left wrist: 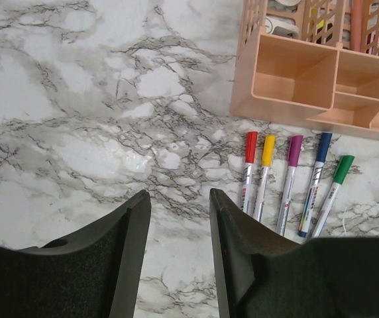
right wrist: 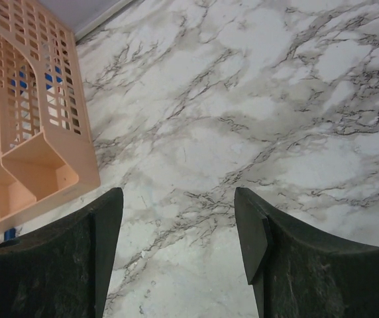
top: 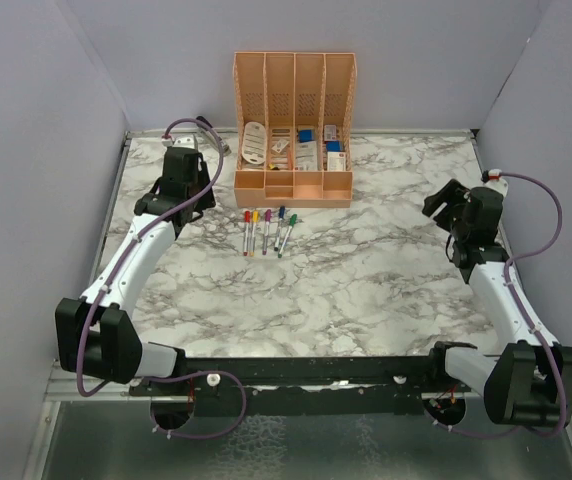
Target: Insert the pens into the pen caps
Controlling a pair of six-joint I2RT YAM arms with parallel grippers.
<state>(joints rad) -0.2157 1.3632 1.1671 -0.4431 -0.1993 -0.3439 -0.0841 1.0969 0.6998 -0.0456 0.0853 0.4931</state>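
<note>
Five capped pens [top: 266, 232] lie on the surface [top: 366, 285] at the organiser's [top: 293, 185] six o'clock, with the left pincer [left wrist: 179, 199], at their ten o'clock, narrowly parted and empty, and the right pincer [right wrist: 179, 195] wide and empty.

Plain pale grey panels [top: 36, 150] are walling in a marble-patterned tabletop [top: 366, 290], a peach slotted plastic desk organiser [top: 293, 188] standing at its back: a lab test cell posing as an office desk.

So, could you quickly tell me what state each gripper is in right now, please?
Left gripper: open, holding nothing.
Right gripper: open wide, holding nothing.
</note>
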